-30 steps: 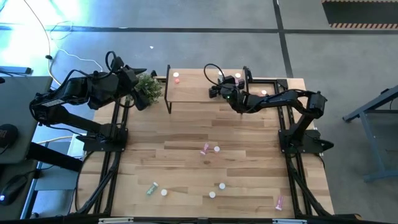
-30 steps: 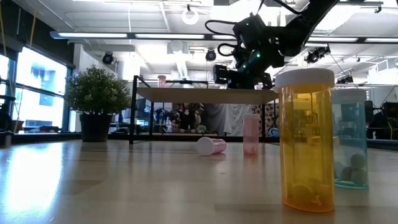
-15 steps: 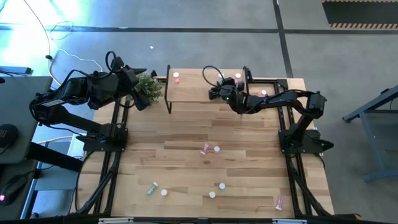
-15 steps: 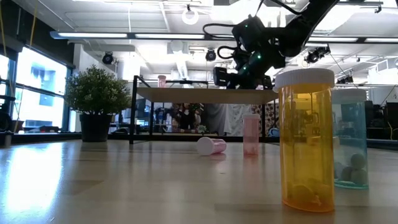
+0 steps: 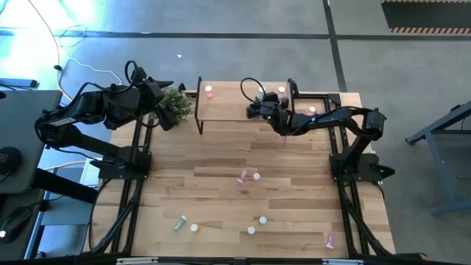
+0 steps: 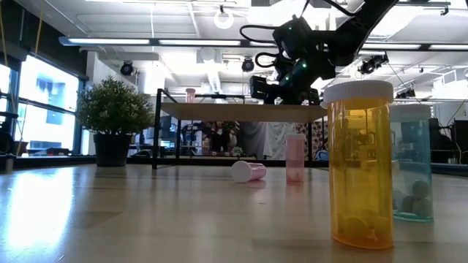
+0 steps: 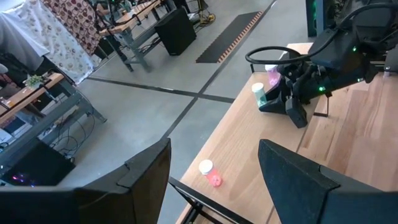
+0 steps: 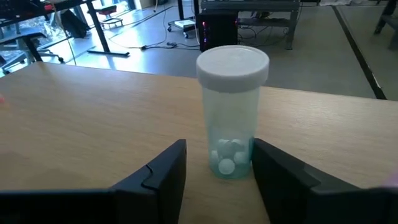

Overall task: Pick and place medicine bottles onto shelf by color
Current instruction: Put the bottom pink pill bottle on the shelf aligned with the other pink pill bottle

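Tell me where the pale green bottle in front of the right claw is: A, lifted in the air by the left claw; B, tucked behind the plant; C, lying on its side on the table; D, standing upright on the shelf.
D: in the right wrist view the pale green bottle stands upright on the shelf, with the right claw open around its base.

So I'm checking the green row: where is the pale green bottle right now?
The pale green bottle stands upright on the shelf, toward its right end, between the open fingers of the right gripper; a pink bottle stands just to the right of it.
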Available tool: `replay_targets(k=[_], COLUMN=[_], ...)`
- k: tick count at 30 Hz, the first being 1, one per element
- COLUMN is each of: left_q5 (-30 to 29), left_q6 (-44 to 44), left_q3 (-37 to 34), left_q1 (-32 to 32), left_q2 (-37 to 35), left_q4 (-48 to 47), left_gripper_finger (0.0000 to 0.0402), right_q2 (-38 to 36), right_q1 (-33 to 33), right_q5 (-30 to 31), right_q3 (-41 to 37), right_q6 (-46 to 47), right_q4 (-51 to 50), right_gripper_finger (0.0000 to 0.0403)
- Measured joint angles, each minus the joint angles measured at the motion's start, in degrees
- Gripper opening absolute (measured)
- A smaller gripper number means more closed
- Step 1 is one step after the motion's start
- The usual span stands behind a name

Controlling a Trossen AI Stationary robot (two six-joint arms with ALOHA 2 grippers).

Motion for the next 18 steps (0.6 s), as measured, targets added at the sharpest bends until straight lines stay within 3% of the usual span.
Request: replay_targets(k=[18], left_q5=[0.11], left_q6=[1.52], left_q3=[0.0], left_q1=[0.0], left_q2=[0.0], left_q4=[-0.01], left_gripper_finger=[0.0231], right_q2=[-3.1], right_q1=[1.36], right_q5=[1.46], right_q3=[0.0], right_q6=[3.68], right_q4=[-5.86], right_gripper_finger=[0.0156])
